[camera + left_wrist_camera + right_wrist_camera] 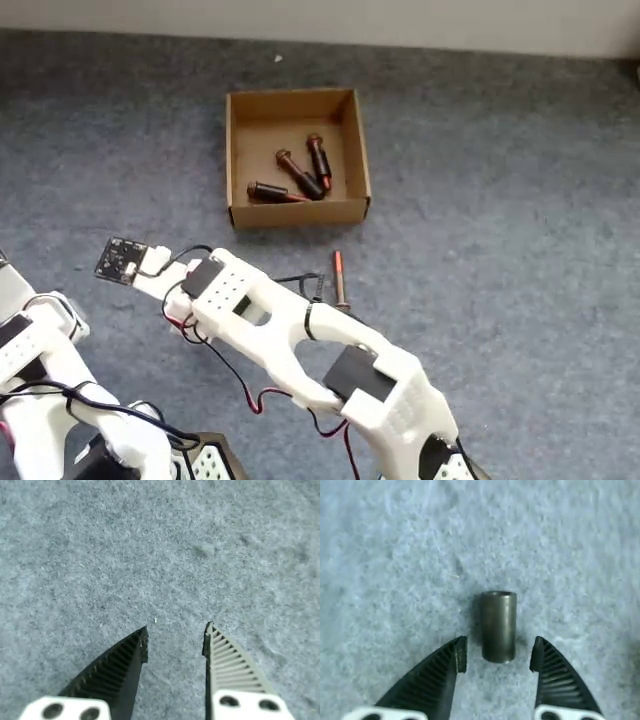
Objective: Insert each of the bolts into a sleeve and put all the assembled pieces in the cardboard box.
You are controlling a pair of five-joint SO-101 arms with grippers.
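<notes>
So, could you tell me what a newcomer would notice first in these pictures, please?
Probably the cardboard box toward the far side, with three assembled pieces lying inside. Just in front of it a lone bolt lies on the grey carpet. A dark sleeve lies between the open fingers of the right hand.

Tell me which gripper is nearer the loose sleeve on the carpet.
Right. The right gripper hangs over the sleeve, with its open fingers on either side of the sleeve's end and not touching it. The left gripper is open above bare carpet.
</notes>
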